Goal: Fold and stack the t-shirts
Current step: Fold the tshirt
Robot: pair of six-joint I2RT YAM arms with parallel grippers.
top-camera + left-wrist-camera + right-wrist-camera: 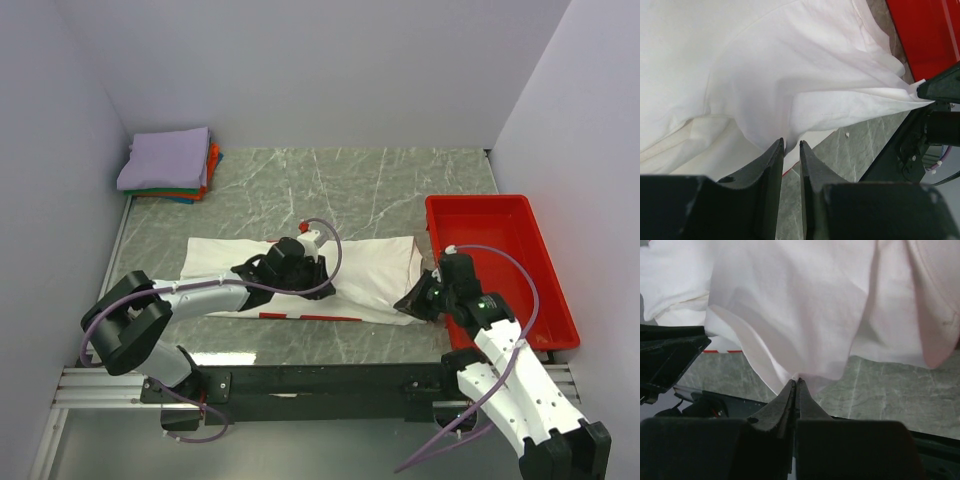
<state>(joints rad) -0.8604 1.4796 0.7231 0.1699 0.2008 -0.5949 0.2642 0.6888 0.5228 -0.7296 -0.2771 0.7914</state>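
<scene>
Top external view: the white t-shirt point(370, 270) lies spread on the table point(400, 190), just left of the red tray point(555, 300). A red strip of print shows along its near hem, unreadable. The right gripper point(795, 381) has its jaws clamped on the shirt edge nearest the tray. The left gripper point(791, 145) is farther from the tray, at mid-shirt, its jaws nearly together around a fold; whether they grip it cannot be told. The folded t-shirts point(165, 160) are stacked well left of the tray.

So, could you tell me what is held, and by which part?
The right gripper pinches the white t-shirt at its near right corner; the left gripper: cannot tell.
</scene>
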